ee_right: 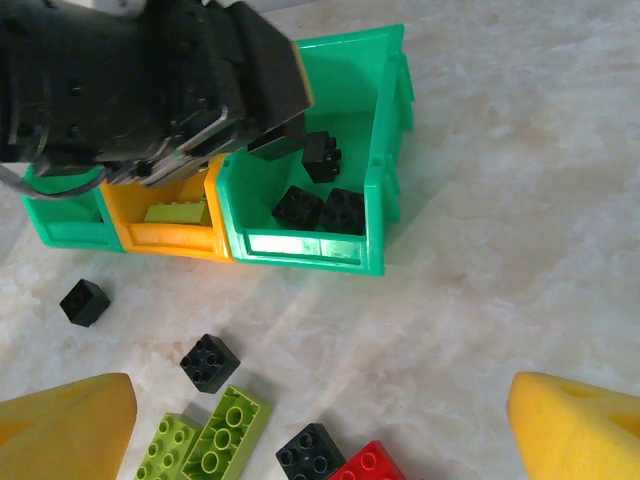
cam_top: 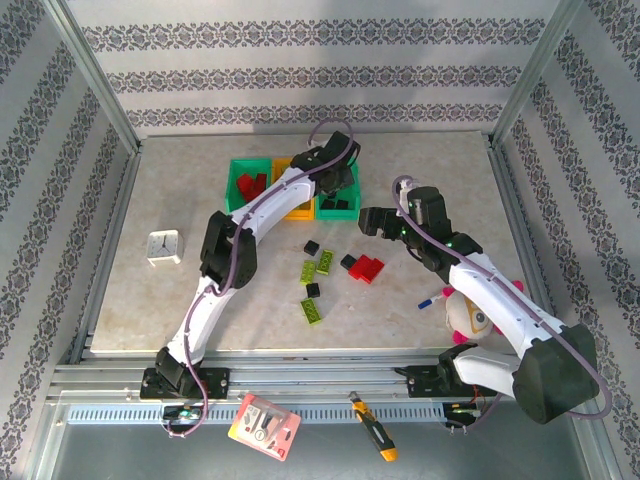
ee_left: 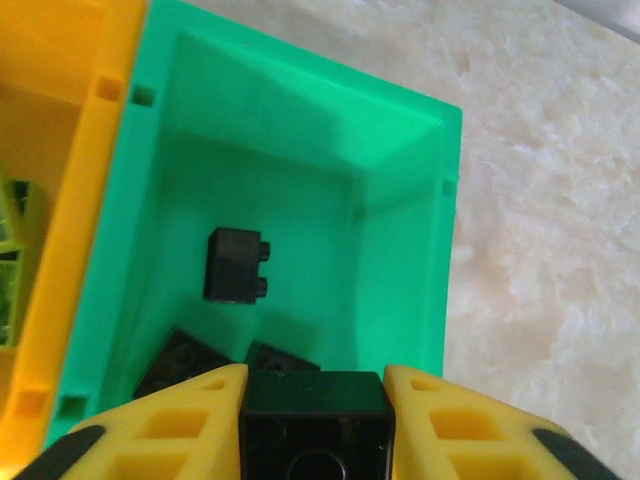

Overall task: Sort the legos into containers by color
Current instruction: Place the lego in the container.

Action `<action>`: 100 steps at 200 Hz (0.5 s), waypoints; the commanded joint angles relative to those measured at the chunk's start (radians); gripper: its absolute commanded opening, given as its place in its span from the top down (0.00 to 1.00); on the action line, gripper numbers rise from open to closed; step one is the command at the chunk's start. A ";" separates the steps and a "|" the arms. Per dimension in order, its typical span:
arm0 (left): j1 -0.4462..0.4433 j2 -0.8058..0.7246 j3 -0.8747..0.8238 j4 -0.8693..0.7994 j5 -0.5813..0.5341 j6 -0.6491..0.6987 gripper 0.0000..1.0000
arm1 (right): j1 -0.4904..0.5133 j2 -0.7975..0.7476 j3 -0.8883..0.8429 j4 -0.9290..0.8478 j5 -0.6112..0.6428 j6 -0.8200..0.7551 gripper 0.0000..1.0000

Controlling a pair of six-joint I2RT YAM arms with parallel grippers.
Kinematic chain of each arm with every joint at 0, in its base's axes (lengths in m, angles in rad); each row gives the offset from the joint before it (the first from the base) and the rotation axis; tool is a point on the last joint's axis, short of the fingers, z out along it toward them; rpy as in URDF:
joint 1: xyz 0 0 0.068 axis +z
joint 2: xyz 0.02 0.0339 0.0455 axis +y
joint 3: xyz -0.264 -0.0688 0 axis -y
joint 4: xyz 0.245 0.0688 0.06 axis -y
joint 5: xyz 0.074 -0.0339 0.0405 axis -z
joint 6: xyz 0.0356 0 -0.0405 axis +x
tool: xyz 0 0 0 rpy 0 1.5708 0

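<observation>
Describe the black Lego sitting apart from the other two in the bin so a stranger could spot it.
On the far side of the table is a row of three bins; take the right-end green bin. Of three black bricks inside, it is the rear one, tipped on its side; the other two lie flat, studs up.

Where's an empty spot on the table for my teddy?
Bare tabletop lies in the back-right corner, right of the containers, and in the back-left corner, behind the clock. The middle is crowded with loose legos.
</observation>
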 commanded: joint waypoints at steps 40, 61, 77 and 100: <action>0.000 -0.022 0.100 -0.096 -0.037 0.170 0.15 | -0.007 0.009 0.002 -0.033 -0.016 -0.020 0.04; -0.005 -0.115 -0.007 -0.073 -0.073 0.259 0.07 | 0.003 0.046 0.016 -0.069 -0.032 -0.056 0.04; -0.007 -0.226 -0.178 0.015 -0.082 0.330 0.03 | 0.019 0.079 0.025 -0.083 -0.045 -0.088 0.05; -0.005 -0.429 -0.526 0.231 -0.108 0.409 0.01 | 0.060 0.135 0.046 -0.093 -0.047 -0.134 0.04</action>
